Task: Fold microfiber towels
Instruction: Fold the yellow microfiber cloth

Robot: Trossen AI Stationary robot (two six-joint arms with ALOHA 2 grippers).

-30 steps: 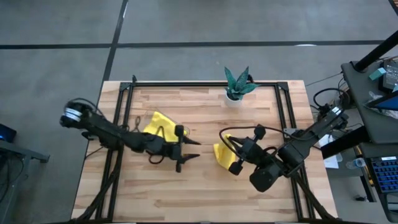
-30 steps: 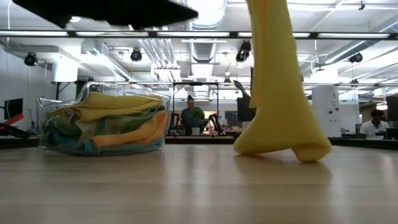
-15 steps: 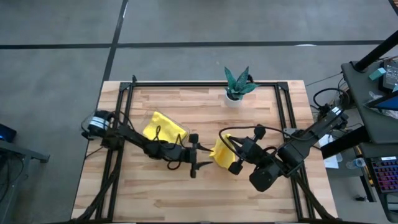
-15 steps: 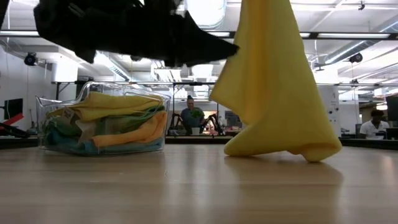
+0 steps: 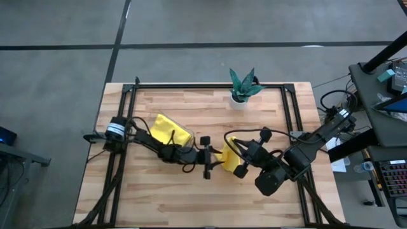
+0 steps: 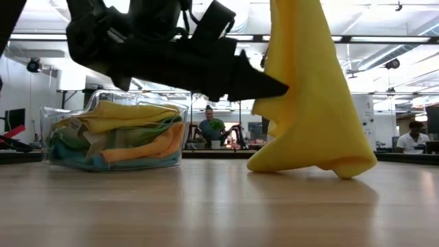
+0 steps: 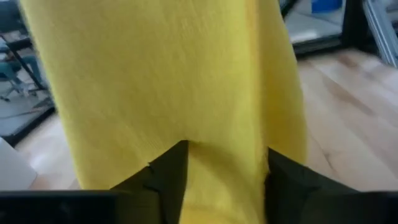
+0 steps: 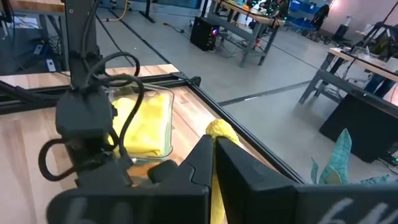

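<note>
Yellow towel (image 5: 227,157) hanging from the right tool (image 5: 233,151), which pinches its top edge with fingers shut. The cloth's long axis runs vertically; its lower end rests bunched on the counter (image 5: 254,121), as the low view shows (image 6: 309,103).

The left tool (image 5: 208,163) lies level and just beside the hanging cloth, on the side toward the tray (image 5: 166,129), its fingertips at the towel's near edge. In the left wrist view the fingers (image 7: 168,174) stand moderately apart with yellow fabric (image 7: 174,81) between and beyond them, not yet clearly clamped.

The towel lies straight ahead of the left tool, along its reach. The coming move probably turns on closing upon that free edge partway down, so the two arms can spread the cloth flat.

The remaining towels sit heaped in the tray (image 6: 113,134).
</note>
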